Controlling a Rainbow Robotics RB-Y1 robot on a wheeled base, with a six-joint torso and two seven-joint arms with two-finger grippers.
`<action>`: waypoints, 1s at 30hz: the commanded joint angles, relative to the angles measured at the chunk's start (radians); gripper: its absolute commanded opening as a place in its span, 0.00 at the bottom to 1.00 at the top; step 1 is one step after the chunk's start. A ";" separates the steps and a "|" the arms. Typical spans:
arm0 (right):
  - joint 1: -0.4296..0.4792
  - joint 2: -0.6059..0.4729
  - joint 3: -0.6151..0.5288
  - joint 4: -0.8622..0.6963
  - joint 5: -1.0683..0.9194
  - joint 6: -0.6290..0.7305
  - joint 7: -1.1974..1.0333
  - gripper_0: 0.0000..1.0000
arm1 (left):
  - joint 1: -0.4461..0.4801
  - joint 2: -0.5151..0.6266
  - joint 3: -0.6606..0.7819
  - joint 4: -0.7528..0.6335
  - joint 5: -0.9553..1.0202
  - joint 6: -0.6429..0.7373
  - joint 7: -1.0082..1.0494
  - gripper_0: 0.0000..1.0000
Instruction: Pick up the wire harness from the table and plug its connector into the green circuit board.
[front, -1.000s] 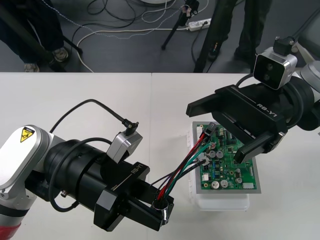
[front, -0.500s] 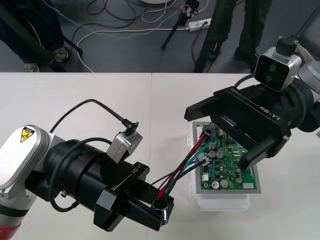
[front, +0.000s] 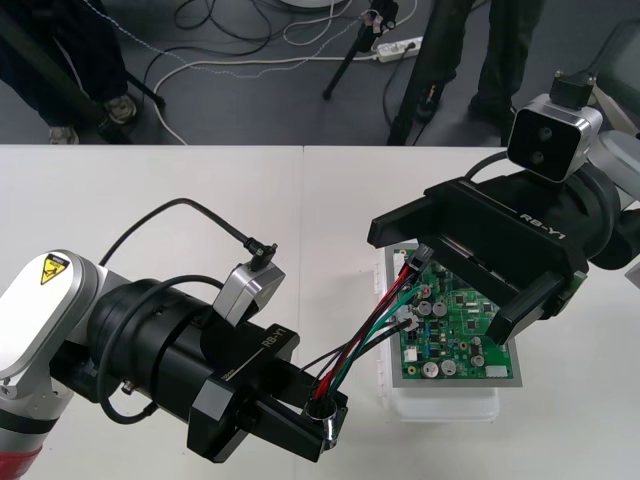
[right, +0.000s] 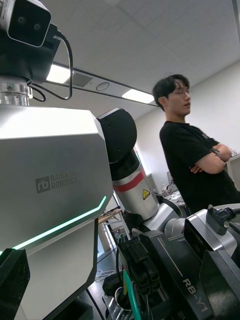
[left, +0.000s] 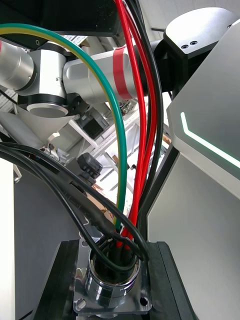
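While your left gripper clamps the wire harness by its round metal socket near the table's near edge, the black plug juts up in the air above the green circuit board's far-left corner. It isn't seated. Your right gripper hangs over the board, fingers spread wide, holding nothing.

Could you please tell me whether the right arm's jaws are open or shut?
Open: the right gripper holds its jaws far apart over the green board.
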 joint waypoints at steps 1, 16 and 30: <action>-0.037 -0.025 0.017 -0.034 -0.020 -0.005 -0.022 1.00 | -0.025 -0.010 -0.019 -0.007 0.018 -0.033 0.073 0.00; -0.037 -0.022 0.019 -0.034 -0.020 -0.005 0.000 0.13 | -0.025 -0.012 -0.019 -0.007 0.018 -0.033 0.073 0.00; -0.037 -0.019 0.011 -0.023 -0.063 -0.005 0.044 0.00 | -0.025 -0.012 -0.019 -0.007 0.017 -0.033 0.073 0.00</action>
